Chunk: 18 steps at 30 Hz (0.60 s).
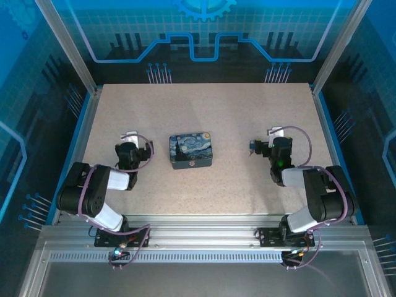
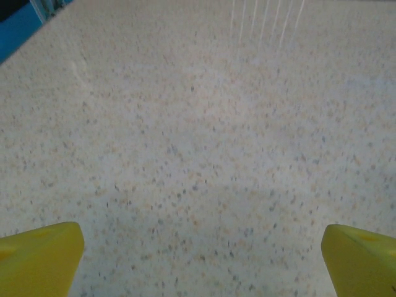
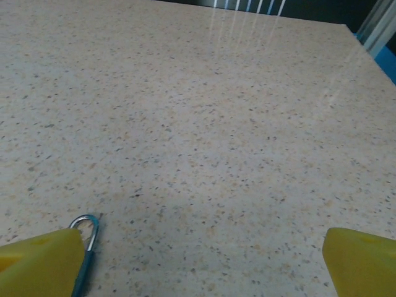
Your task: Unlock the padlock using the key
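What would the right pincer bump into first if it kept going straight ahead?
Probably just the speckled tabletop. The right pincer tilts down toward bare surface, and nothing stands ahead of it. The little metal loop lies off to one side, not in its path.

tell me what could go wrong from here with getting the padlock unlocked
1. The padlock lies flat by one finger of the open right end effector, not centred; closing may nudge it away.
2. The tiny padlock sits unheld, the open left end effector apart from it, so it could shift under the key.
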Each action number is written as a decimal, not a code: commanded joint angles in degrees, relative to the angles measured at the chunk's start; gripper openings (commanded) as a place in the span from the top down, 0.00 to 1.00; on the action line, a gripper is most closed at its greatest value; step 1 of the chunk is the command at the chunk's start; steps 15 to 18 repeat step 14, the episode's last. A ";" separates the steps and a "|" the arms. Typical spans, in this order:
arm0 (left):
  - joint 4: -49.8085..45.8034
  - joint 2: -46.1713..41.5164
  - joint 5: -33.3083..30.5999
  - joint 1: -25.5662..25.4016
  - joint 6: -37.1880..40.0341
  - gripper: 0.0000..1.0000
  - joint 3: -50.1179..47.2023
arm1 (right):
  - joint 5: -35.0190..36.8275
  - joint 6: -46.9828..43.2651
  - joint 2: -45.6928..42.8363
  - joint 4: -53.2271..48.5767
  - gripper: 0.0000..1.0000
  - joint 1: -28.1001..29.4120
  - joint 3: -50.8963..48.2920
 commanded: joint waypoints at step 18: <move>6.60 -0.02 -0.27 -0.66 1.94 0.01 0.14 | -5.76 0.19 0.02 2.87 0.00 -1.33 0.12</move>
